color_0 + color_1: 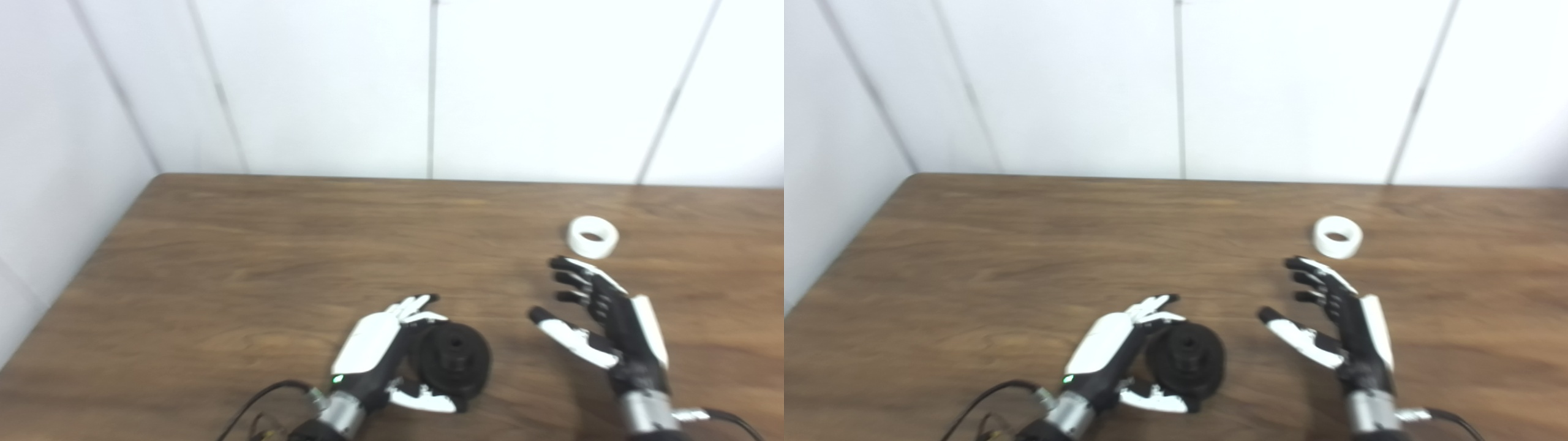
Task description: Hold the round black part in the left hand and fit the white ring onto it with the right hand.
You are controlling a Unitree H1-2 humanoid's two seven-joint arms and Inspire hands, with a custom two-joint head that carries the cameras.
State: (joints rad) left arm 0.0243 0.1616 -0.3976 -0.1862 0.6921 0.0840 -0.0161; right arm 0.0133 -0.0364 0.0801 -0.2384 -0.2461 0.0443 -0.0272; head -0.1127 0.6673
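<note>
- A brown wooden table [257, 257] stands against plain white panelled walls.
- The left hand [383, 355] lies at the near edge, its fingers curled round the back of the round black part [454, 362] and its thumb under the front; the part appears to rest on the wood, tilted, cupped rather than lifted.
- The right hand [603, 321] hovers palm-inward with fingers spread and thumb out, holding nothing.
- The white ring [592, 236] lies flat on the table just beyond the right fingertips, apart from them.
- Risks, as I judge them: the spread fingers could nudge the light ring away instead of pinching it; a loose left grip could let the black part roll or tip when the ring is pressed on; a skewed ring may jam against the central hub.
</note>
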